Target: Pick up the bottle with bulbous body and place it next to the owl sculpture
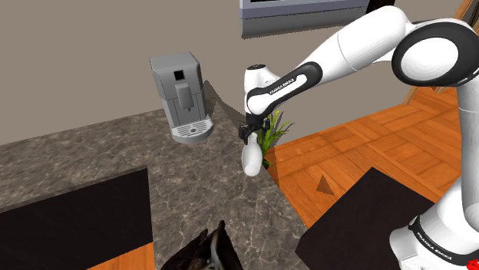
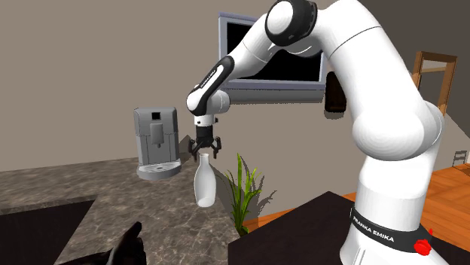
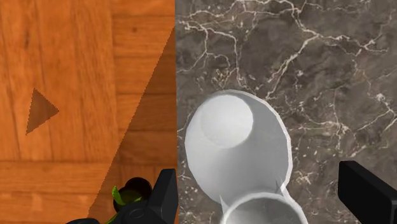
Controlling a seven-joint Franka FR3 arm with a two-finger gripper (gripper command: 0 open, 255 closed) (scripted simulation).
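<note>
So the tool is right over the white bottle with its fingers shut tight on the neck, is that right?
Not quite. The tool is over the white bottle, but its fingers are open, not shut: the wrist view shows them standing apart on either side of the neck, not touching it.

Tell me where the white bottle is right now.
In the shoulder view the white bottle is mid-frame, by the marbled counter's right edge, beside the green plant, under the pincer.

Arm [image 2: 384,128]: wearing smooth, glossy white rounded shells.
Joints [image 2: 290,19]: showing dark rings.
Gripper [image 2: 207,154]: showing all black, two-fingered.
Forearm strip [image 1: 285,83]: running black with white lettering, just behind the gripper.
Base band [image 2: 376,229]: carrying white "FRANKA EMIKA" on black.
</note>
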